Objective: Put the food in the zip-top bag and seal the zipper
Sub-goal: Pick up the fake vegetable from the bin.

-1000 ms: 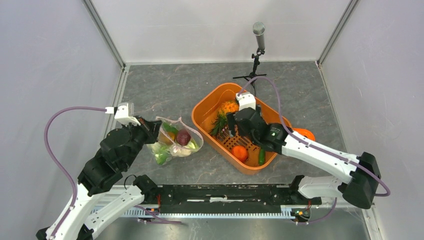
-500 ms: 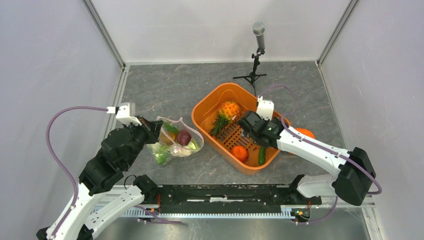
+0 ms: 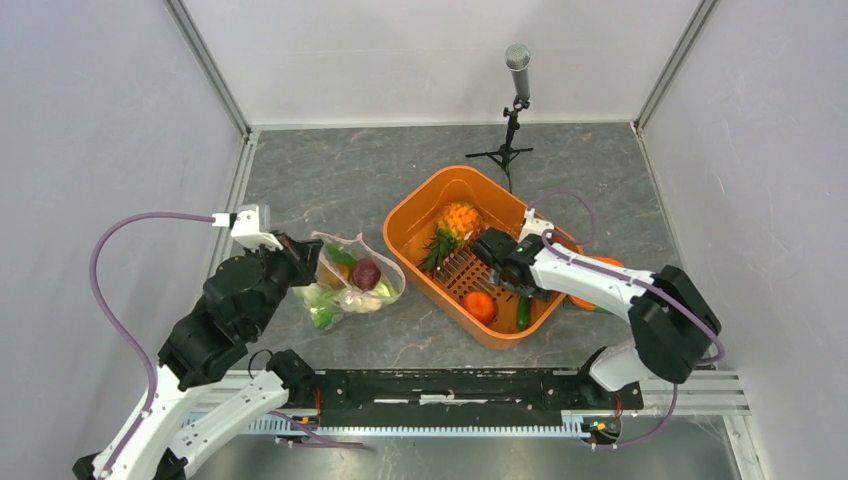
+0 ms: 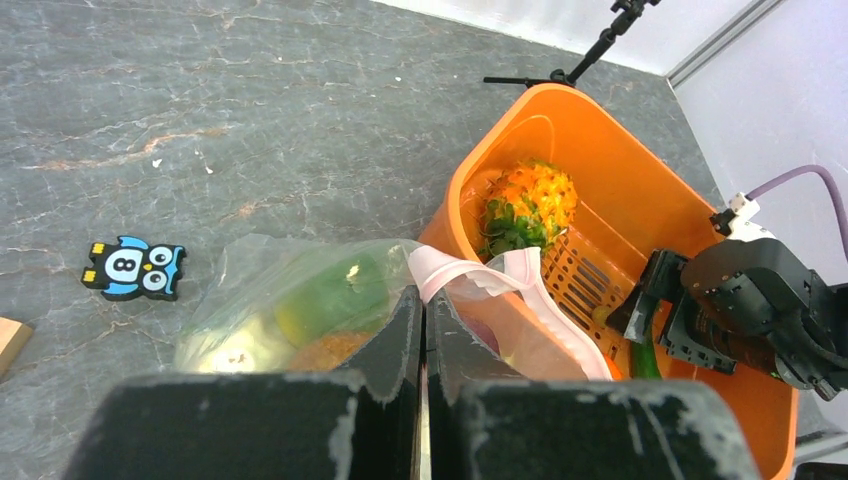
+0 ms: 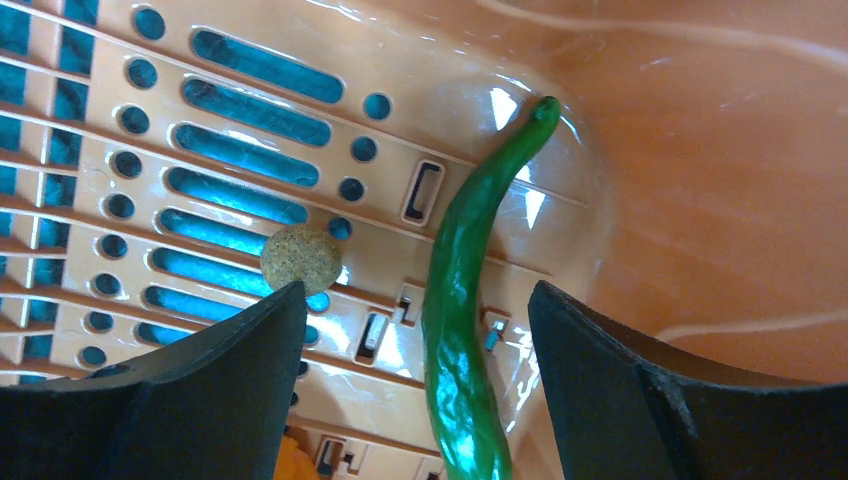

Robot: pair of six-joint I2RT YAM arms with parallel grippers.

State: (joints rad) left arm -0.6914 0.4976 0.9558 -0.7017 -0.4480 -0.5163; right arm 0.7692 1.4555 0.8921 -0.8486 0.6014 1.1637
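Observation:
The clear zip-top bag [image 3: 355, 285] lies left of the basket and holds a purple fruit [image 3: 367, 273] and green and pale food. My left gripper [image 4: 424, 295] is shut on the bag's mouth edge, at the pink zipper [image 4: 540, 300]. The mouth gapes toward the basket. The orange pineapple [image 3: 455, 222], a round orange fruit [image 3: 480, 305] and a long green pepper [image 5: 460, 300] lie in the basket. My right gripper [image 5: 418, 295] hangs open low over the basket floor, with the pepper lying between its fingers, untouched. A small tan disc [image 5: 300, 258] sits by the left finger.
The orange slotted basket [image 3: 420, 200] stands mid-table. An orange object [image 3: 605, 268] lies outside its right wall, partly behind my right arm. A microphone stand [image 3: 515, 100] rises behind the basket. An owl sticker [image 4: 133, 268] lies on the table left of the bag.
My right gripper has moved from beside the pineapple toward the near right end of the basket, down over the green pepper. The left gripper and the bag have stayed put.

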